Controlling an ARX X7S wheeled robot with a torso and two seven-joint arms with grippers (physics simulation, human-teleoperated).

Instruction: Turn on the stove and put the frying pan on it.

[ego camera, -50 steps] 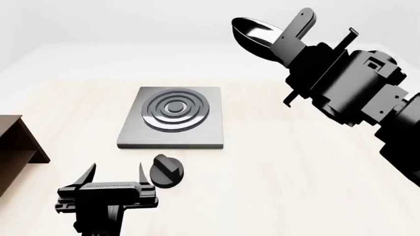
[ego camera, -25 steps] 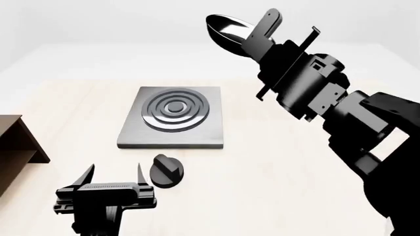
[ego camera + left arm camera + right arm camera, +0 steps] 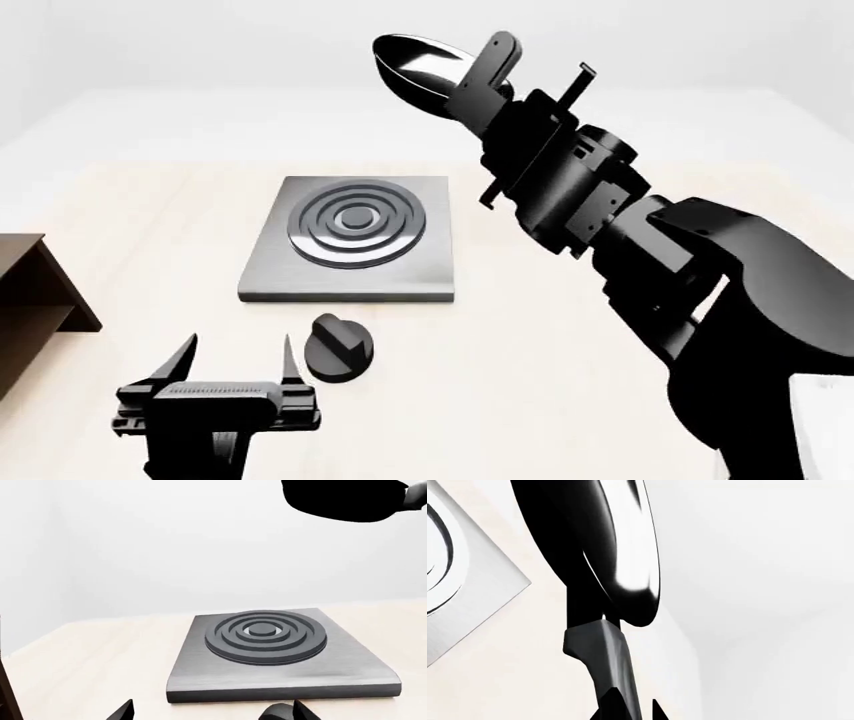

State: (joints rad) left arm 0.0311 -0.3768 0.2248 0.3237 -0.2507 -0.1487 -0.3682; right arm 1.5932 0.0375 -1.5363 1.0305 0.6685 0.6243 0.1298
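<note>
my right tool grips the pan by its handle, airborne past the stove's far right corner. left tool open, just left of knob. tabletop bare right of stove.

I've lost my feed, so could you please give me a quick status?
Right gripper shut on frying pan, held high beyond the stove. Left gripper open, empty, beside knob. Stove top clear.

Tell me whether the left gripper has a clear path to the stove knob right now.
Probably yes. The left gripper is open and empty, close beside the knob, with only bare table between them. The right gripper holds the frying pan high above, out of the way.
</note>
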